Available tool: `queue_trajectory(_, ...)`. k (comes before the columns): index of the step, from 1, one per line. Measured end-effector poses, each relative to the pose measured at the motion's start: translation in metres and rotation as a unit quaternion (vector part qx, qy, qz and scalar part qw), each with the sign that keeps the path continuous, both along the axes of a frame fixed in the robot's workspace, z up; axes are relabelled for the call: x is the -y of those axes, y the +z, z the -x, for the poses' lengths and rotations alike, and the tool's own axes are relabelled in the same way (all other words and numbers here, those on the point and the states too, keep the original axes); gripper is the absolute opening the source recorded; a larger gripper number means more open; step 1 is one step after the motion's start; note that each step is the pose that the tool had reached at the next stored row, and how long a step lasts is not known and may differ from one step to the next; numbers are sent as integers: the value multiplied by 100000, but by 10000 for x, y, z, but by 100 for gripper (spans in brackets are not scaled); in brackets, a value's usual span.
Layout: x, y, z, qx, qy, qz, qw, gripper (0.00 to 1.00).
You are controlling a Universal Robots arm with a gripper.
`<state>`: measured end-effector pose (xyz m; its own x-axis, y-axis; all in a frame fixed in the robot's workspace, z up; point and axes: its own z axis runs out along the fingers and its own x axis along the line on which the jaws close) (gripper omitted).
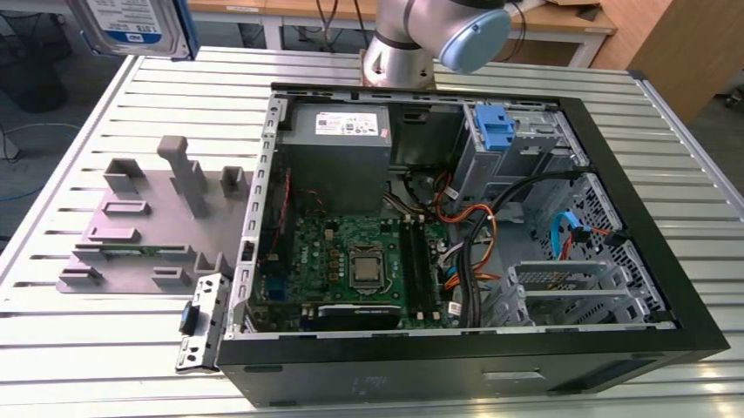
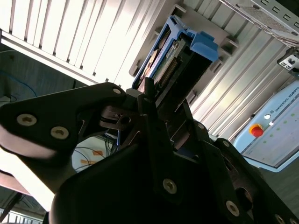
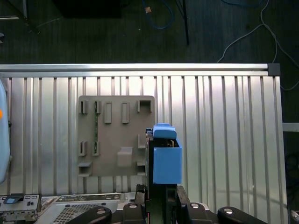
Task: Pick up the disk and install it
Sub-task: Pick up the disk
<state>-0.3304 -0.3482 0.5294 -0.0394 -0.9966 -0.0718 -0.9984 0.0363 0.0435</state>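
Transfer stage, pick-up judged complete: the disk (image 1: 128,26) is held aloft over the slatted table (image 1: 93,348), pinched by the gripper (image 2: 154,100), well apart from the open case (image 1: 633,174); installation is not yet done; alignment of the blue rails with the drive cage (image 1: 541,139) is judged necessary.

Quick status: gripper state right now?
Gripper: closed, holding the disk.

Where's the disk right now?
The disk hangs in the gripper at the exterior view's top left, over the grey fixture plate beside the open computer case.
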Motion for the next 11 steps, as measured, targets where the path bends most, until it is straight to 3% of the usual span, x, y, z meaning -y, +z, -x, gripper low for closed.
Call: queue_trajectory(11,0,-12,-275,4,-1,0,100000,35)
